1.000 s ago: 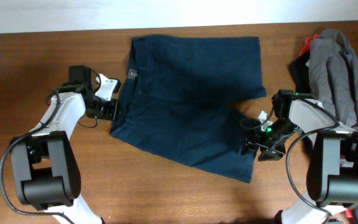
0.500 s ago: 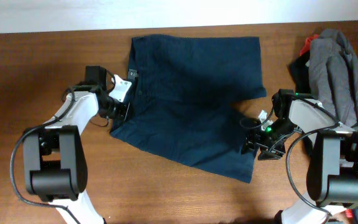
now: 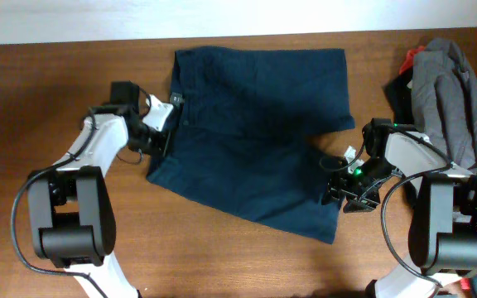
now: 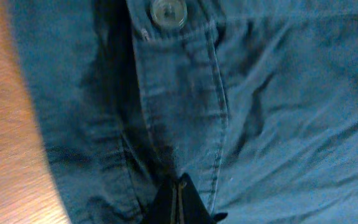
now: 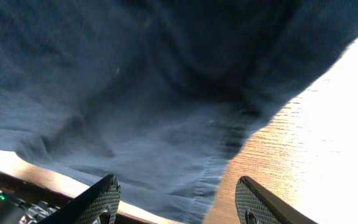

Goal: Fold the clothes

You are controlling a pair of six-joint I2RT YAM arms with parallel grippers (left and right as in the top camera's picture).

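Note:
The dark navy shorts (image 3: 255, 141) lie spread flat on the table, with the waistband to the left and the two legs to the right. My left gripper (image 3: 162, 136) is shut, its tips pinching the fabric by the fly (image 4: 179, 190), below the waistband button (image 4: 168, 11). My right gripper (image 3: 336, 186) is open at the hem of the near leg. In the right wrist view its fingers (image 5: 179, 199) straddle the edge of the shorts (image 5: 135, 93) where it meets the wood.
A grey garment (image 3: 458, 91) lies heaped at the right edge of the table, with red and black garments (image 3: 404, 70) beside it. Bare wooden table (image 3: 40, 83) lies to the left and along the front.
My left gripper has moved right from the bare table onto the waistband side of the shorts, then slightly up. The right arm and the shorts have not visibly moved.

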